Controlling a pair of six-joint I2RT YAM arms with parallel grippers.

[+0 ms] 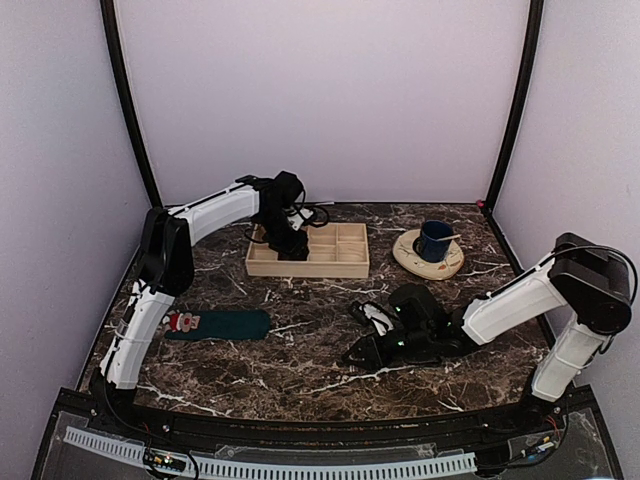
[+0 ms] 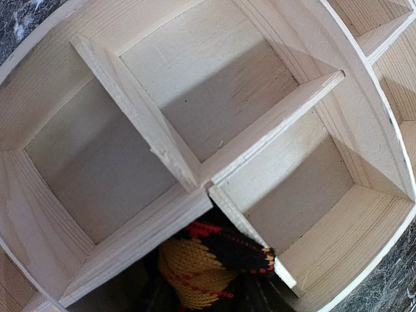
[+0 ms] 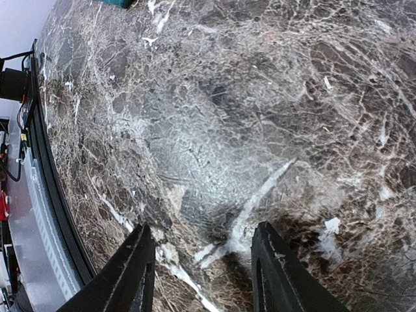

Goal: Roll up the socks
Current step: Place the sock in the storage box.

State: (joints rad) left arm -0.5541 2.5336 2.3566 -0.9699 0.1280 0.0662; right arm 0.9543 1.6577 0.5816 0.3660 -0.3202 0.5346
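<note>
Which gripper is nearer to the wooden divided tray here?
Left. The left gripper hangs over the left end of the wooden tray, holding the argyle sock. The right gripper sits low over the table, apart from the tray on its near side, jaws open.

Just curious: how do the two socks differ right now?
The green sock lies flat and stretched out on the table; the black sock is bunched up at the wooden tray. The green sock shows a Santa figure; the black sock shows red and yellow knit. Both are soft fabric.
</note>
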